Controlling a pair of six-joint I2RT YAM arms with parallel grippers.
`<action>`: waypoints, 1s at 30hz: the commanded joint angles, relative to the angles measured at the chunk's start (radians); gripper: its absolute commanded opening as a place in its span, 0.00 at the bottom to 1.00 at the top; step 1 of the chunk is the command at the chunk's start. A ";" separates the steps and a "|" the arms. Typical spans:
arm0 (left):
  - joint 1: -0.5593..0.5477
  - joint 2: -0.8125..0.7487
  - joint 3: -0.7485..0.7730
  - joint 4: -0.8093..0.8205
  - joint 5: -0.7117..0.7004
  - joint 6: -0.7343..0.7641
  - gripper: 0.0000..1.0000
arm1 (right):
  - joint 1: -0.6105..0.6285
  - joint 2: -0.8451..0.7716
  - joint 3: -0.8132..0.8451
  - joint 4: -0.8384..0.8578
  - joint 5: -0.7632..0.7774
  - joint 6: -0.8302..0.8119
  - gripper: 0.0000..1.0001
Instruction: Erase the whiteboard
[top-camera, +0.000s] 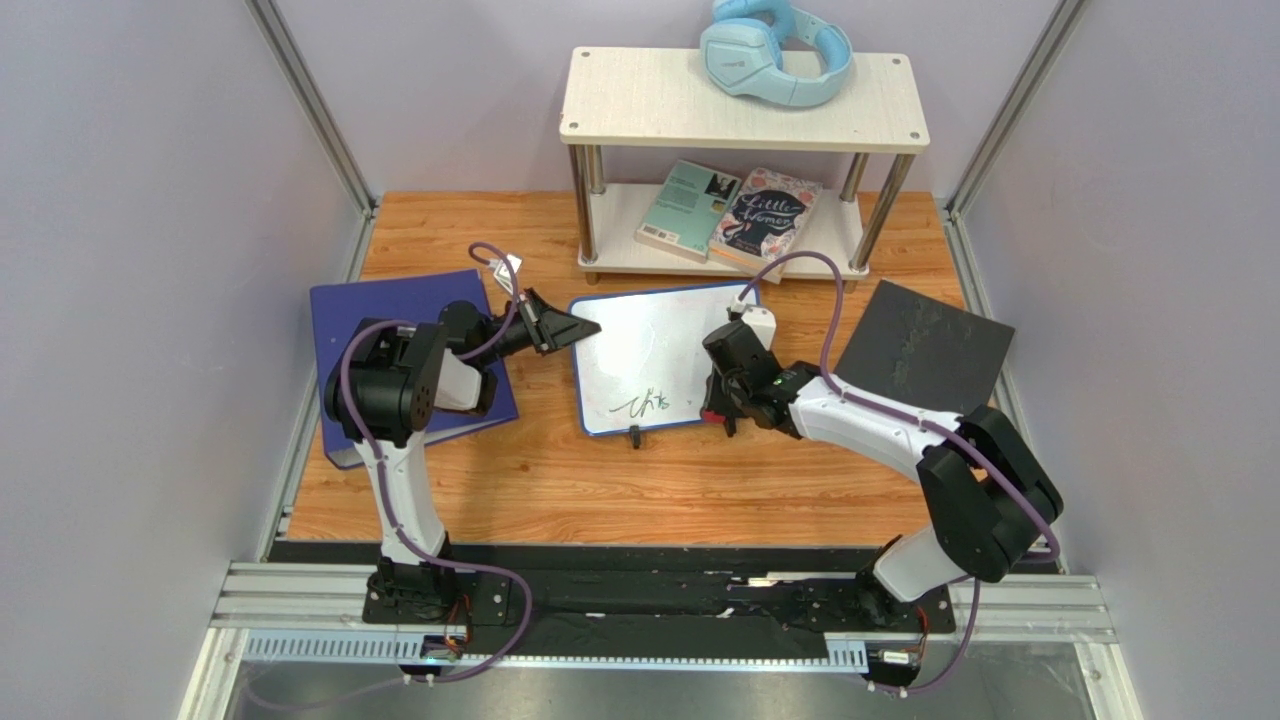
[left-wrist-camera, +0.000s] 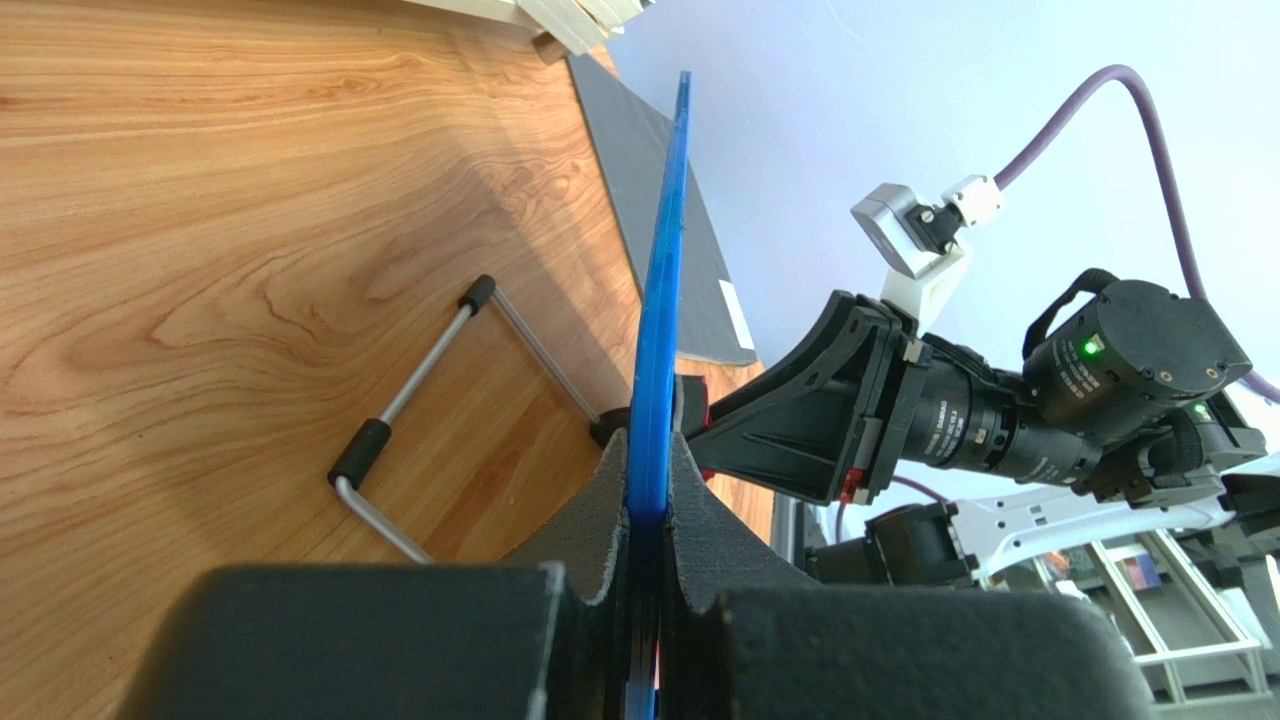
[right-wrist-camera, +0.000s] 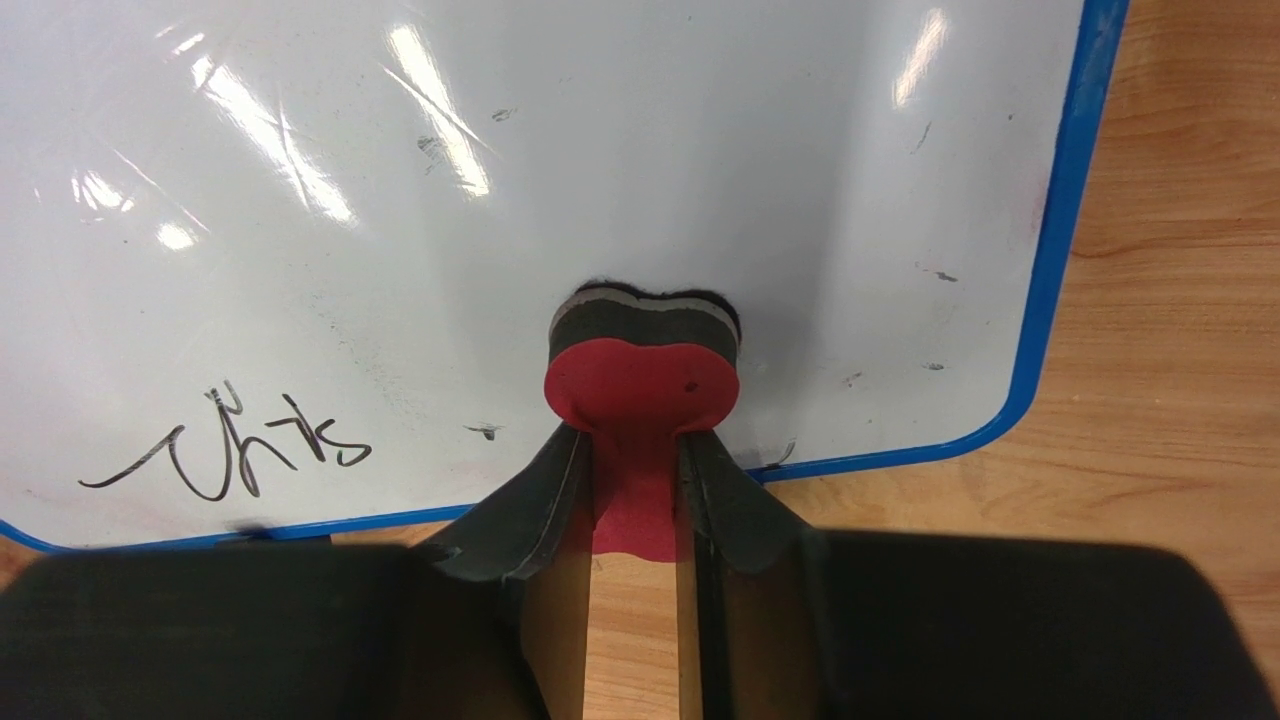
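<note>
- Your left end effector is clamped on the whiteboard (its blue edge).
- Your right end effector grips an eraser against the board, near a scribble.

whiteboard between binder and board

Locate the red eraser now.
Right wrist view: the red eraser is pinched in the right claw, against the whiteboard near its lower edge, right of the handwriting.

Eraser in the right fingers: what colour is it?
Red eraser with a dark felt layer; the right wrist view shows it best.
</note>
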 joint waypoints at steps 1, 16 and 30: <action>-0.003 0.004 -0.013 0.141 0.012 0.043 0.00 | -0.043 0.114 -0.046 -0.107 0.118 -0.053 0.00; -0.003 0.004 -0.014 0.141 0.012 0.044 0.00 | -0.091 0.034 -0.084 -0.157 0.189 0.149 0.00; -0.003 0.006 -0.011 0.141 0.012 0.043 0.00 | 0.091 0.195 0.077 -0.084 0.174 -0.067 0.00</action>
